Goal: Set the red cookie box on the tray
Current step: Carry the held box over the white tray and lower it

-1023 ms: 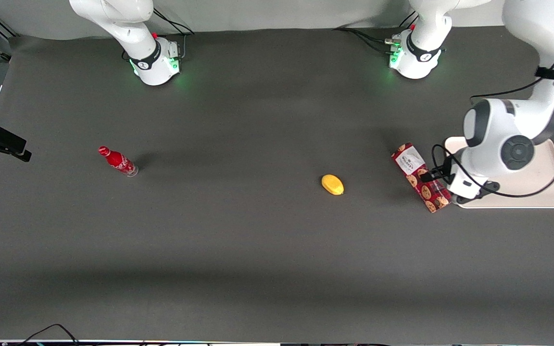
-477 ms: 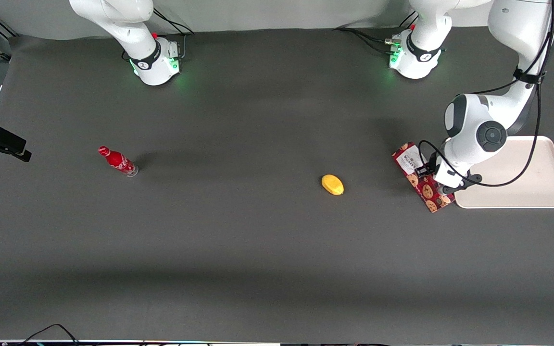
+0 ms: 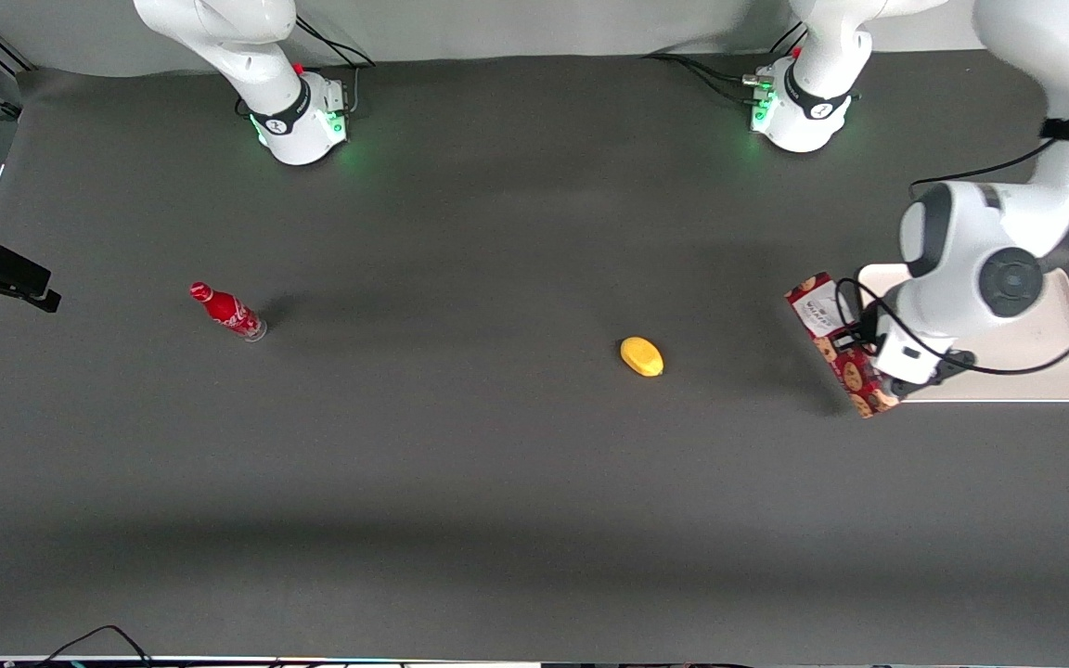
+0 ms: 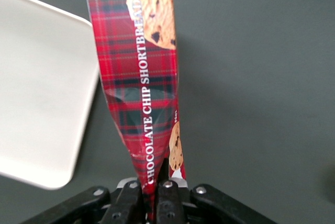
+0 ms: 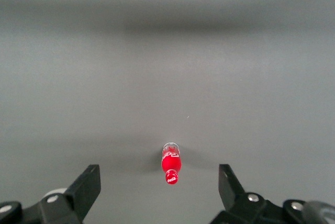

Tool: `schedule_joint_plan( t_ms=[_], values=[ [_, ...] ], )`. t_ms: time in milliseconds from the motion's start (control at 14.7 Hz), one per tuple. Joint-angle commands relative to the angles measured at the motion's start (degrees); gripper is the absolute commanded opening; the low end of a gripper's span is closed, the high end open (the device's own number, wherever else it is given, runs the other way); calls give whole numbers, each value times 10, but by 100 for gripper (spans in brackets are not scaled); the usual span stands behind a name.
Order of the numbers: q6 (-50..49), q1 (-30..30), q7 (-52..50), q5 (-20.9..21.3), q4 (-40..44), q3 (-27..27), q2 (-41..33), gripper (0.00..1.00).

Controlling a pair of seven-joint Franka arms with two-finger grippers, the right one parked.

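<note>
Counting: one red cookie box (image 3: 839,344), one tray (image 3: 1040,366), one small red bottle (image 3: 226,311), one yellow lemon-ish thing (image 3: 641,356).
Claw: gripper (image 4: 153,191) is pinched tight on the red cookie box, fingers (image 4: 166,192) clamped across its narrow side near the middle.
Box: sticks out from the claw, just beside the tray's edge (image 4: 86,109), looks lifted off the mat.
Hidden: arm covers part of the tray.
Around: lemon thing near the claw, bottle well apart toward the parked arm's end.

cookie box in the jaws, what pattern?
Red tartan plaid on the red cookie box; left wrist view, gripper clamping it.
</note>
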Motion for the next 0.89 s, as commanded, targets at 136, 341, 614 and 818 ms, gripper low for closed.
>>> schedule_joint_plan(
  t_ms=[136, 341, 614, 818],
  values=[
    [-266, 1, 109, 5, 264, 73, 2, 0],
    [-313, 1, 318, 47, 350, 162, 30, 0],
    [-244, 4, 576, 61, 385, 301, 120, 0],
    [-138, 23, 686, -7, 357, 366, 195, 0]
  ],
)
